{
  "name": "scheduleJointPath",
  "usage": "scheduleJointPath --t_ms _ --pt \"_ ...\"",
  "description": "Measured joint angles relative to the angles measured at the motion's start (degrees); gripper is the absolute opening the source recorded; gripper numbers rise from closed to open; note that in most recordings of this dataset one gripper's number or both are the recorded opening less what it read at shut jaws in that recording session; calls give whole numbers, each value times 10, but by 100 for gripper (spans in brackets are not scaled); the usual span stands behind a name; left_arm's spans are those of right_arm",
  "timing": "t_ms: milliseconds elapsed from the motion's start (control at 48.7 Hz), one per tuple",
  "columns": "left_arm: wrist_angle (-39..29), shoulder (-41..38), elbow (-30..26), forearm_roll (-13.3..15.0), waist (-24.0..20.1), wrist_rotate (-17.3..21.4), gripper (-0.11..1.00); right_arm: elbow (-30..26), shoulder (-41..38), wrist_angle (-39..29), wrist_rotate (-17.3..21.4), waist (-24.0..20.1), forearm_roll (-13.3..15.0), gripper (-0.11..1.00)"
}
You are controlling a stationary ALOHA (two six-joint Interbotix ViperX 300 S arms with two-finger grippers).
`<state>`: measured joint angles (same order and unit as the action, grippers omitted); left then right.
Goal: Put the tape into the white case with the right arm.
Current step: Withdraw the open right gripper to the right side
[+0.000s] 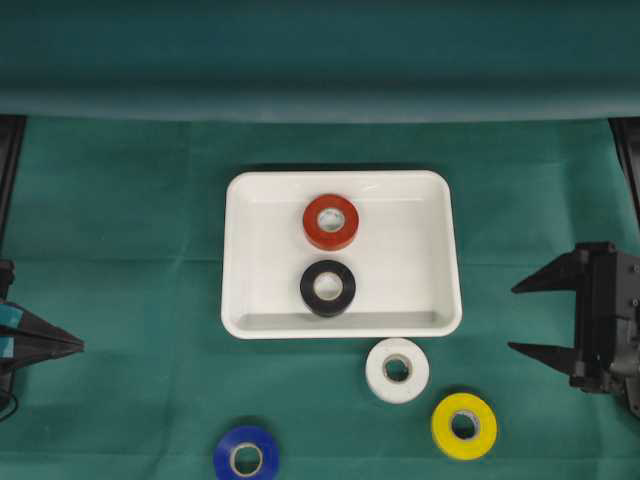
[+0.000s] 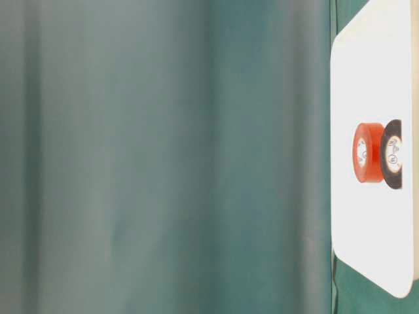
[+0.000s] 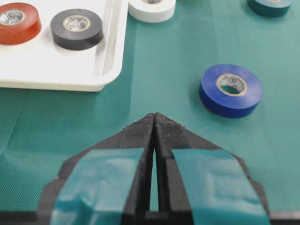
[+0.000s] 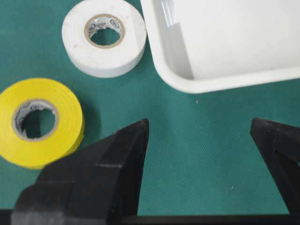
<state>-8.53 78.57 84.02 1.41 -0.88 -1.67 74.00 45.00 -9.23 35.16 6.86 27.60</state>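
Tape rolls: red [image 1: 331, 221] and black [image 1: 328, 288] lie inside white case [image 1: 242, 250]; white roll [image 1: 397, 370], yellow [image 1: 464, 426], blue and green lie on green cloth [image 1: 120, 250] near its front edge. Right gripper [image 1: 517, 318] spread wide, empty, at right edge. Left gripper [image 3: 154, 119] closed, empty

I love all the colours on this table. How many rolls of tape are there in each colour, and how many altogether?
Red tape: 1, in the white case
Black tape: 1, in the white case
White tape: 1, on the green cloth
Yellow tape: 1, on the cloth
Blue tape: 1, on the cloth
Green tape: 1, on the cloth
Total: 6 rolls
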Motion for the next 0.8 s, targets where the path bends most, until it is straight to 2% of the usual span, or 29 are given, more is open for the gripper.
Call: scheduleJointPath --t_ms 288,637,801 --pt "0 0 0 0 1 -1 0 9 0 9 1 -9 0 70" --pt "0 0 0 0 0 0 0 34 3 54 1 -134 0 70" --pt "0 0 0 0 0 0 0 39 4 56 1 -175 1 70"
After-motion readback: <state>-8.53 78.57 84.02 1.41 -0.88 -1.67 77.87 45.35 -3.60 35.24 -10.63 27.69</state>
